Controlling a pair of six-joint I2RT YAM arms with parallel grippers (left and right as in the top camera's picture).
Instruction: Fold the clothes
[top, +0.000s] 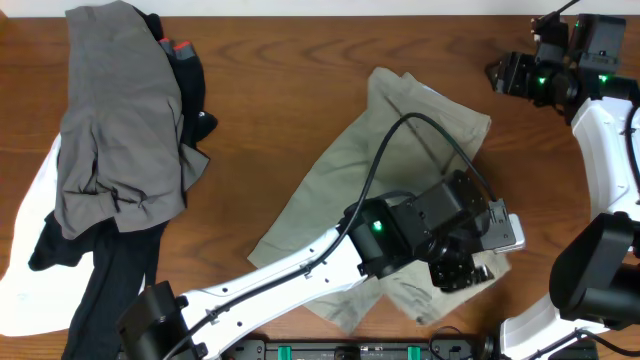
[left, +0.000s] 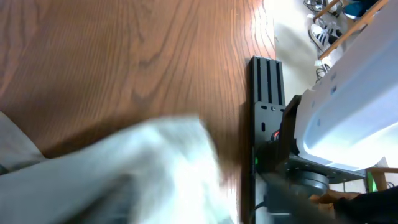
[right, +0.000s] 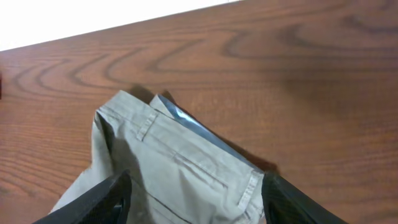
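Note:
The khaki shorts (top: 400, 160) lie crumpled in the middle of the wooden table. My left arm reaches across them, with the left gripper (top: 455, 272) at their lower right edge. In the left wrist view, blurred pale cloth (left: 155, 174) fills the lower left, and the gripper is partly open. My right gripper (top: 510, 75) hovers at the far right, apart from the shorts. Its fingers (right: 196, 190) are wide open, and the waistband (right: 180, 155) shows beyond them.
A pile of other garments sits at the far left: grey (top: 120, 120), black (top: 190, 90) and white (top: 40, 230). A black rail (left: 267, 93) runs along the table's front edge. The right arm's white base (top: 600, 260) stands at the right.

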